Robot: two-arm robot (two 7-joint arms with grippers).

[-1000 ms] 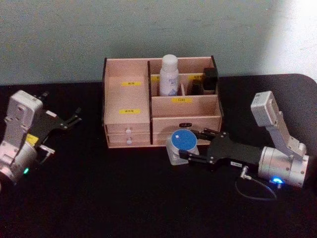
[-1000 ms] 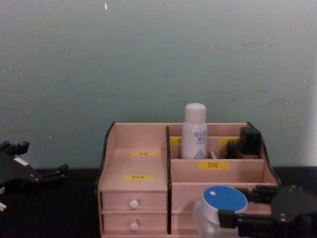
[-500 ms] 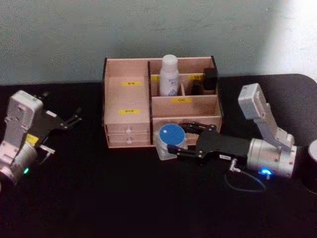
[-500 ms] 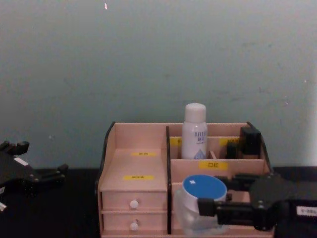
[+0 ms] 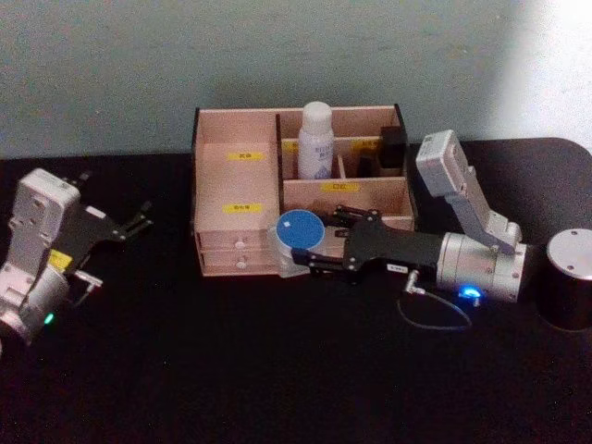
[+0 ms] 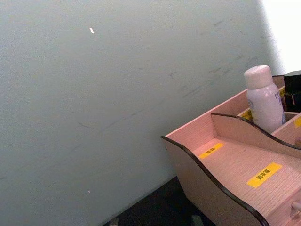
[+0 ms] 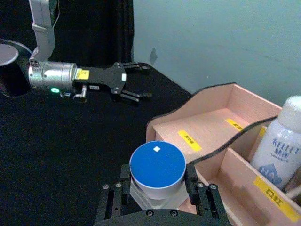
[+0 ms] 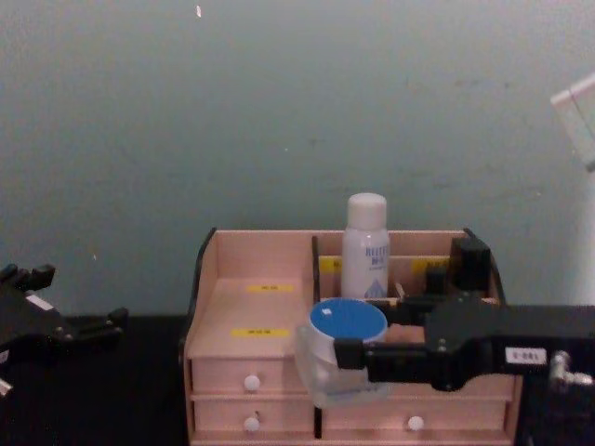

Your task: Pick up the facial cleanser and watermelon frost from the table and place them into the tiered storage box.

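My right gripper (image 5: 310,252) clamps the jar (image 5: 296,239) by its sides, lifted in front of the box (image 5: 237,185) drawers. Behind it, the cleanser (image 5: 315,141) stands upright in a rear compartment. My left gripper (image 5: 139,220) rests spread and empty, far left.

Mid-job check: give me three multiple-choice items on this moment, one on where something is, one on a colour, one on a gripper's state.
1. Where is the facial cleanser?
A. Lying on the table
B. Standing in a rear compartment of the tiered storage box
C. In the left gripper

2. What colour is the lid of the watermelon frost?
A. Blue
B. Red
C. Black

3. What is the right gripper doing?
A. Parked open at the table's edge
B. Shut on the bottle
C. Shut on the jar in front of the box

Key: 1 B, the bottle stands upright behind the yellow labels; 2 A, the flat lid is blue; 3 C, its fingers flank the jar.
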